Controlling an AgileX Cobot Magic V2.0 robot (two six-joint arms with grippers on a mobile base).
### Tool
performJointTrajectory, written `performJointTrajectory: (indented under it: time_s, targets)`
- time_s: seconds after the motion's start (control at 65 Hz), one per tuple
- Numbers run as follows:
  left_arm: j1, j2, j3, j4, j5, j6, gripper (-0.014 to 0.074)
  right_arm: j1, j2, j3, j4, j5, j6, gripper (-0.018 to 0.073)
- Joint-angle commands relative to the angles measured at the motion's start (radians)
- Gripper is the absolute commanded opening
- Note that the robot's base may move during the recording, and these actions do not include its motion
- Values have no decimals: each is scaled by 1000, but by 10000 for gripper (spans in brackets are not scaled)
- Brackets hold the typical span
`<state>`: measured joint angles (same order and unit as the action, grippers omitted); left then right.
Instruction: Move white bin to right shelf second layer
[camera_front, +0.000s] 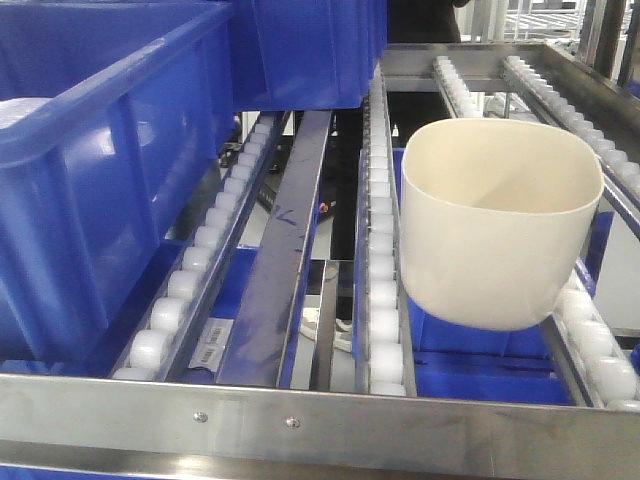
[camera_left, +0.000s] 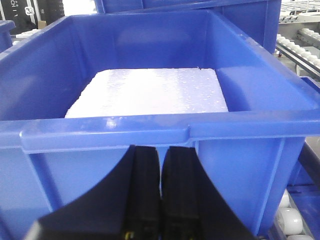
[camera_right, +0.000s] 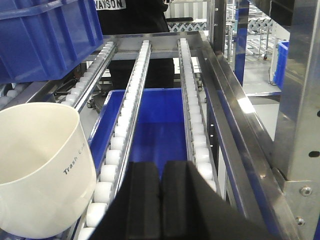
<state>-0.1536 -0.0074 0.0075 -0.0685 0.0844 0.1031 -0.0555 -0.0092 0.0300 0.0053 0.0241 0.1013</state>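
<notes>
You are looking into a steel flow rack (camera_front: 300, 410) in a warehouse bay, its sloped rails lined with white rollers (camera_front: 383, 290) and more racks visible behind.

Your right gripper (camera_right: 161, 200) is clenched on nothing: the two black fingers meet with only a thin seam between them. Just to its left and slightly ahead, the bin (camera_right: 40, 165) sits on the roller rails, its wall touching the rail nearest the fingers. In the front view the bin (camera_front: 497, 215) straddles two rails on the right side of the shelf, tilted a little, with its rounded base hanging between them over a blue crate (camera_front: 470, 365) on the level below. It looks already placed on the second layer.

Your left gripper (camera_left: 161, 200) is likewise closed and empty, parked low against the near wall of a big crate (camera_left: 150, 132) holding a white foam slab (camera_left: 150, 92).

What could go wrong from here:
- The bin rests on rollers on a slope, so a brush from your right fingers as you back away could set it rolling or rocking.
- Its tapered base bridges a gap; a sideways nudge could drop one edge between the rails and tip it.
- On the left, any forward drift pushes the big crate along its rollers.
</notes>
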Motion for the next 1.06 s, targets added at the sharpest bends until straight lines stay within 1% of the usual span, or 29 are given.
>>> performJointTrajectory:
  time_s: [0.0, 0.169, 1.046]
  targets:
    - [-6, -14, 37, -5, -84, -4, 85, -5, -21, -16, 1, -86, -5, 55]
    - [-6, -14, 37, -5, -84, -4, 85, -5, -21, -16, -57, -86, 14, 55]
    - [-6, -14, 37, -5, -84, -4, 85, -5, -21, -16, -57, -86, 13, 55]
